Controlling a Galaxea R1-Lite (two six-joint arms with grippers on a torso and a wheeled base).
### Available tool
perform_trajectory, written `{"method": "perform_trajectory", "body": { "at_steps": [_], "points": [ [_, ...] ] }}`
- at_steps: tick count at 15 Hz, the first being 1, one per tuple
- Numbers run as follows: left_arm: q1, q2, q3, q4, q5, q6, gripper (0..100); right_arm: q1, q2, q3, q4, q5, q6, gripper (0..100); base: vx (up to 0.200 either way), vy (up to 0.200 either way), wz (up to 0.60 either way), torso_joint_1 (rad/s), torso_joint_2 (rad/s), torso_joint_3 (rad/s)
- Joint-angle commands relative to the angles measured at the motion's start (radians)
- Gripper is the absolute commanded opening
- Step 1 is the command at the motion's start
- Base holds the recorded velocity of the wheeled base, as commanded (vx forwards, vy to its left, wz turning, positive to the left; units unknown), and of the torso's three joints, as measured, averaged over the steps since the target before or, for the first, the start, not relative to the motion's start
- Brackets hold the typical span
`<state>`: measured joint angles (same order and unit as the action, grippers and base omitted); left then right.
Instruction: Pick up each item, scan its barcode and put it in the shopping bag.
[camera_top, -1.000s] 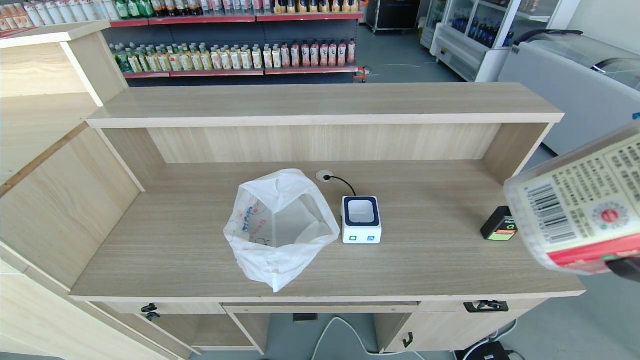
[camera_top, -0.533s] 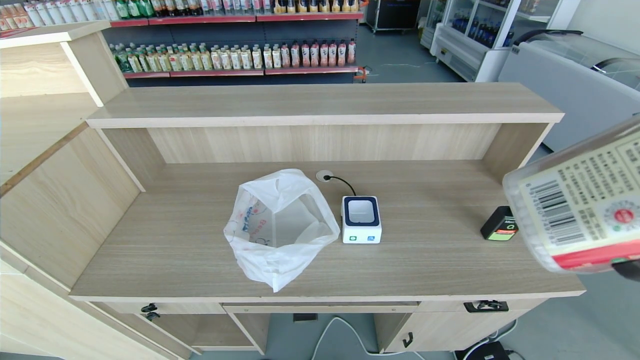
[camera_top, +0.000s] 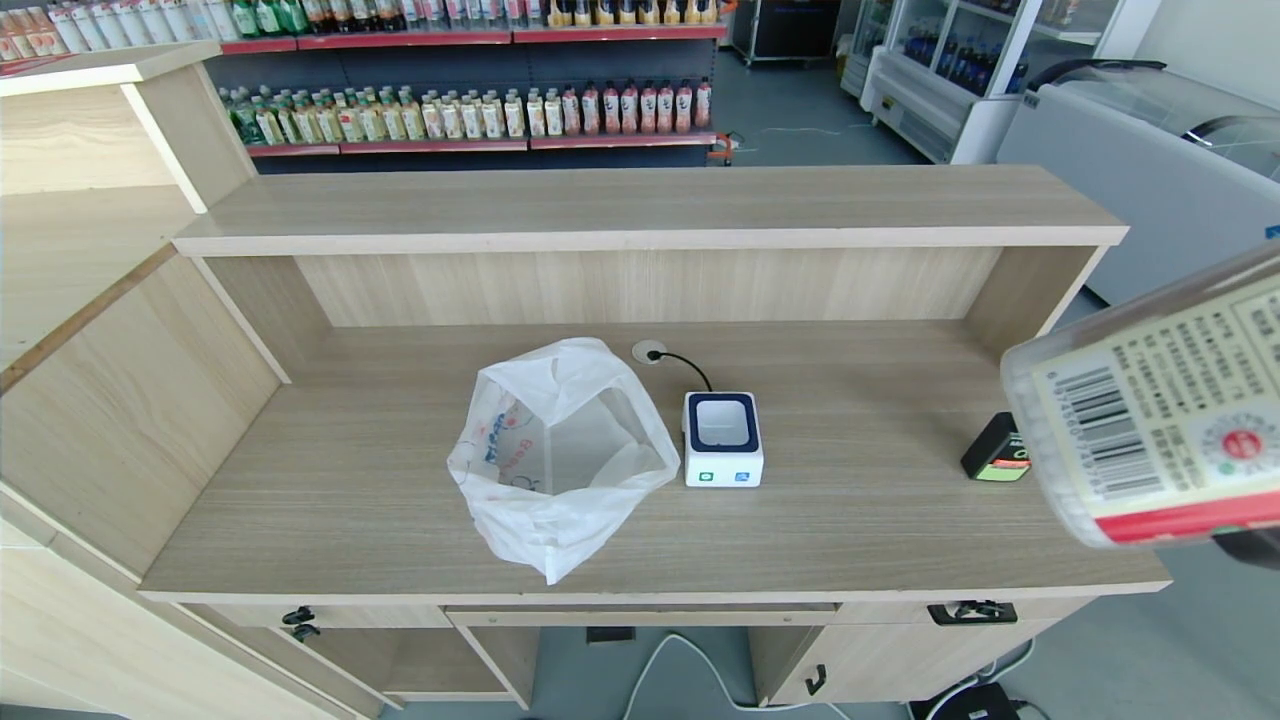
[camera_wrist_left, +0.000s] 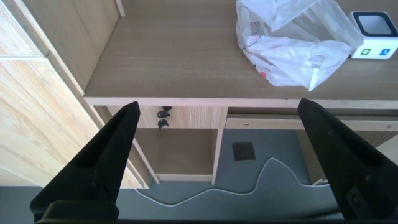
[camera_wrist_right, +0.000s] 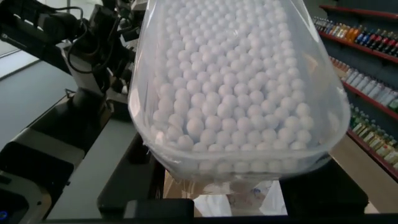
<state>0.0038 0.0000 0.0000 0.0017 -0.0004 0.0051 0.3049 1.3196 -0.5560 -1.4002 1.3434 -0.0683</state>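
The right gripper (camera_wrist_right: 230, 194) is clenched on the cotton swab tub (camera_top: 1150, 410), which it holds in the air at the right end of the counter (camera_top: 860, 520). The barcode label (camera_top: 1105, 432) faces upward (toward the head camera). A small black packet (camera_top: 993, 450) lies on the counter just beside the tub's edge. The scanner (camera_top: 722, 438) sits mid-counter, touching the open shopping bag (camera_top: 555, 450) on its left. The left gripper (camera_wrist_left: 214, 168) hangs released, jaws wide apart, before the counter's front edge.

Clear tub (camera_top: 1150, 420) of cotton swabs tilts aloft, barcode showing, near a black box (camera_top: 995, 450); open white bag (camera_top: 500, 445) beside scanner (camera_top: 722, 438).
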Motion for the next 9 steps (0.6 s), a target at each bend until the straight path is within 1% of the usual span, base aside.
{"method": "perform_trajectory", "body": {
  "at_steps": [1, 5, 6, 7, 8, 9],
  "points": [
    [0.001, 0.0, 0.0, 0.0, 0.0, -0.001, 100, -0.001, 0.015, -0.01, -0.005, -0.001, 0.001, 0, 0.0, 0.0, 0.0, 0.0, 0.0, 0.0],
    [0.001, 0.0, 0.0, 0.0, 0.0, -0.001, 100, -0.004, 0.021, -0.022, 0.001, -0.015, 0.001, 0, 0.0, 0.0, 0.0, 0.0, 0.0, 0.0],
    [0.001, 0.0, 0.0, 0.0, 0.0, -0.001, 100, -0.02, 0.033, -0.022, 0.043, -0.148, 0.005, 0, 0.0, 0.0, 0.0, 0.0, 0.0, 0.0],
    [0.001, 0.0, 0.0, 0.0, 0.0, 0.001, 100, -0.059, 0.038, -0.024, 0.109, -0.202, 0.004, 0, 0.0, 0.0, 0.0, 0.0, 0.0, 0.0],
    [0.001, 0.0, 0.0, 0.0, 0.0, -0.001, 100, -0.128, 0.05, -0.025, 0.179, -0.236, 0.001, 0, 0.0, 0.0, 0.0, 0.0, 0.0, 0.0],
    [0.001, 0.0, 0.0, 0.0, 0.0, 0.001, 100, -0.179, 0.076, -0.022, 0.211, -0.29, 0.001, 0, 0.0, 0.0, 0.0, 0.0, 0.0, 0.0]
  ]
}}
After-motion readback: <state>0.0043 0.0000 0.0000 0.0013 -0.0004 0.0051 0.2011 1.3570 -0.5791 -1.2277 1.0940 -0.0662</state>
